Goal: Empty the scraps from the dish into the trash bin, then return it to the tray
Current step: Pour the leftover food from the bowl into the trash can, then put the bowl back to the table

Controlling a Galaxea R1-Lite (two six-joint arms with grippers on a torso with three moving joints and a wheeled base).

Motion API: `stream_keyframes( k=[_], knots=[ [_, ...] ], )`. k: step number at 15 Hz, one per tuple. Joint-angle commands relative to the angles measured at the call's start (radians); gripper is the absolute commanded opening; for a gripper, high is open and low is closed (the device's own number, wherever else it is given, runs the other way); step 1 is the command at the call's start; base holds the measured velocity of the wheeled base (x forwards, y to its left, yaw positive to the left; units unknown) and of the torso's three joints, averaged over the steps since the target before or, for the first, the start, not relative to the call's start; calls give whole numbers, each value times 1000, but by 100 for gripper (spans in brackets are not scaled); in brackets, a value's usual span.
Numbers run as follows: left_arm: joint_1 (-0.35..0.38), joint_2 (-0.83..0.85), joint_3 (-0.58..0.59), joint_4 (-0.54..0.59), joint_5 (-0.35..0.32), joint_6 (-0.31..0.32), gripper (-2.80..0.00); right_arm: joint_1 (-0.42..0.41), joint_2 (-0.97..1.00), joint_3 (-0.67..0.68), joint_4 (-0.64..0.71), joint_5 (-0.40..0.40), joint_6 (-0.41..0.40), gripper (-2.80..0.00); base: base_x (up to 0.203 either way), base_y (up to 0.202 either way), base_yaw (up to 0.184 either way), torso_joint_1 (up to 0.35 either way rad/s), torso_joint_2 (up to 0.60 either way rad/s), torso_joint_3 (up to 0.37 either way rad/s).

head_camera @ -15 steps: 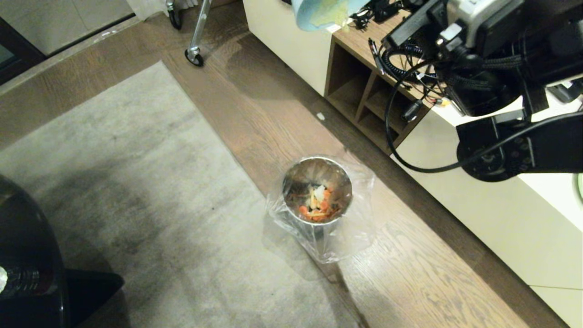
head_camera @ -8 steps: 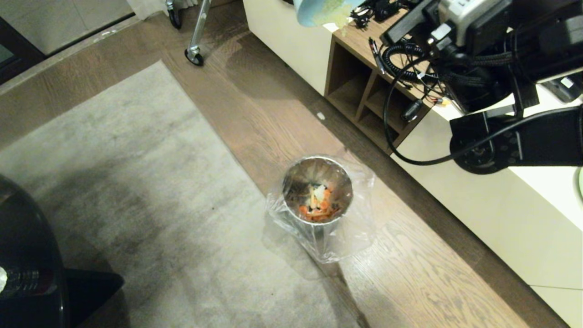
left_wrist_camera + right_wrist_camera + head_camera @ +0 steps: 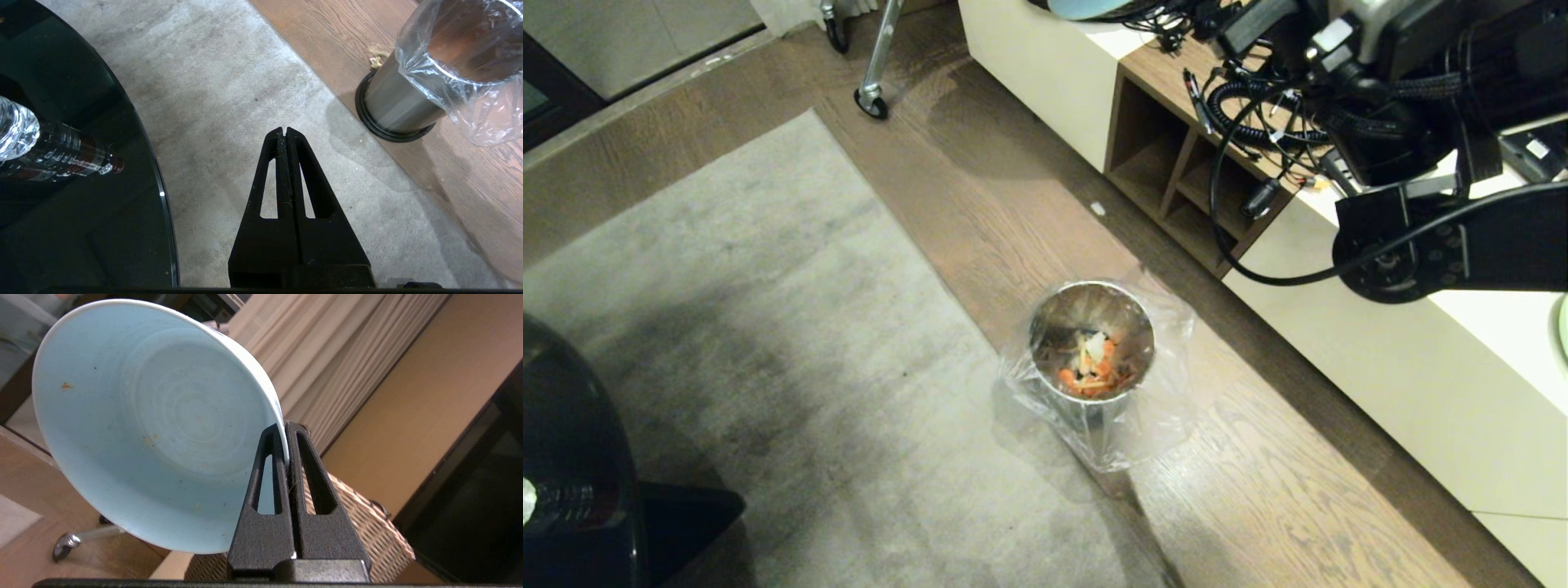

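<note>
The pale blue dish (image 3: 155,428) is tilted on edge, with my right gripper (image 3: 284,428) shut on its rim; only a few small specks cling inside it. In the head view just a sliver of the dish (image 3: 1086,8) shows at the top edge, beside my right arm at the upper right. The steel trash bin (image 3: 1092,343) with its clear bag liner stands on the wood floor, and the orange and pale scraps (image 3: 1094,367) lie inside it. My left gripper (image 3: 284,130) is shut and empty over the carpet, apart from the trash bin (image 3: 402,102). The tray is out of view.
A white and wood cabinet (image 3: 1380,351) with open cubbies and loose cables runs along the right. A grey carpet (image 3: 768,367) covers the left floor. A dark glass table (image 3: 73,183) carries a bottle. A woven basket (image 3: 367,531) sits behind the dish. A wheeled stand leg (image 3: 874,90) is at the back.
My right arm has lifted the dish up and away, so it has almost left the top of the head view. The bin and scraps have stayed put.
</note>
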State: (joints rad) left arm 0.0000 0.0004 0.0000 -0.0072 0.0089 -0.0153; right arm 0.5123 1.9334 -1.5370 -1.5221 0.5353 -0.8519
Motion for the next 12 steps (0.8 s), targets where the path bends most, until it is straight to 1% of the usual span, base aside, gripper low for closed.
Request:
stream_keyframes(
  k=[1, 4, 5, 6, 7, 8, 11, 12],
  knots=[
    [0, 0, 0, 0, 0, 0, -280, 2, -4, 5, -48, 3, -2, -280, 0, 0, 0, 0, 0, 0],
    [0, 0, 0, 0, 0, 0, -280, 2, -5, 5, -47, -8, 12, -280, 0, 0, 0, 0, 0, 0],
    [0, 0, 0, 0, 0, 0, -280, 2, -6, 7, -45, -33, 39, -280, 0, 0, 0, 0, 0, 0],
    [0, 0, 0, 0, 0, 0, -280, 1, -12, 20, -36, -90, 75, -280, 0, 0, 0, 0, 0, 0],
    [0, 0, 0, 0, 0, 0, -280, 0, -25, 58, -6, -163, 99, -280, 0, 0, 0, 0, 0, 0],
    [0, 0, 0, 0, 0, 0, -280, -1, -43, 103, 30, -218, 117, -280, 0, 0, 0, 0, 0, 0],
    [0, 0, 0, 0, 0, 0, -280, -15, -100, 312, 137, -406, 206, -280, 0, 0, 0, 0, 0, 0],
    [0, 0, 0, 0, 0, 0, -280, -20, -121, 403, 172, -469, 254, -280, 0, 0, 0, 0, 0, 0]
  ],
)
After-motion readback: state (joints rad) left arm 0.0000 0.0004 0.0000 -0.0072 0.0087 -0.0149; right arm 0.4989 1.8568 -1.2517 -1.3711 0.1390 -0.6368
